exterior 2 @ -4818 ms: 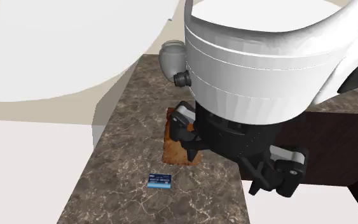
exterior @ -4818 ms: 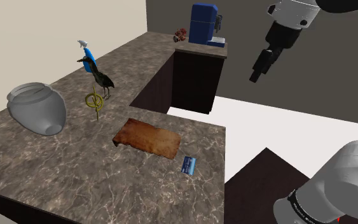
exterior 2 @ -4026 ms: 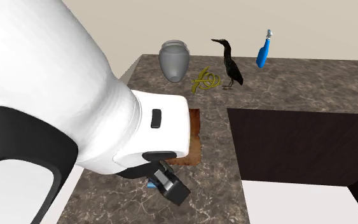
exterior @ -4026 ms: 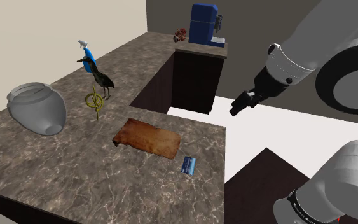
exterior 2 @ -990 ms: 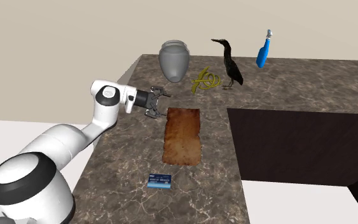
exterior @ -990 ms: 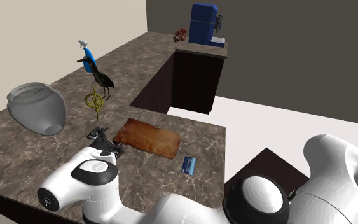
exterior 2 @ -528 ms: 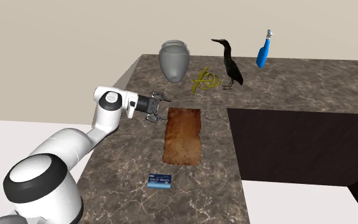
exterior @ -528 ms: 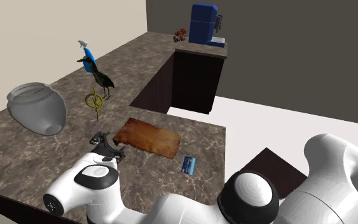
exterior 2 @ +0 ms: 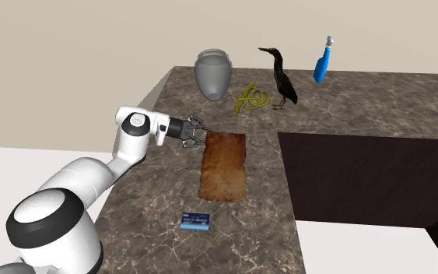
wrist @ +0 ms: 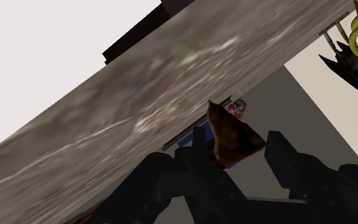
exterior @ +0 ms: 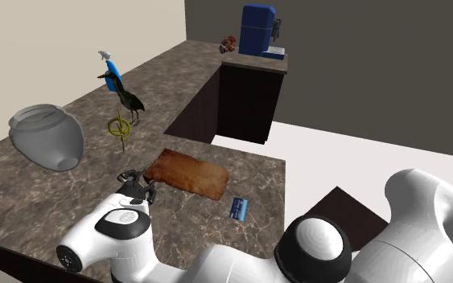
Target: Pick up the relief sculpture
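White rounded arm links [exterior 2: 85, 173], dark joints [exterior 2: 174, 127] — all-black gripper [exterior 2: 196, 132].

A marbled countertop [exterior: 23, 193] carried a grey vase [exterior: 46, 137], a dark bird figurine [exterior: 128, 98] with a yellow coil [exterior: 120, 127] just beside it, a blue spray bottle [exterior: 109, 62] behind, and a small blue card [exterior: 238, 208]; a blue machine [exterior: 258, 30] stood far off

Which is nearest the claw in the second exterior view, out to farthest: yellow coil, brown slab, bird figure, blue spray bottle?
1. Brown slab, right at the claw.
2. Yellow coil, beyond the slab's far end.
3. Bird figure, just right of the coil.
4. Blue spray bottle, farthest back and right.
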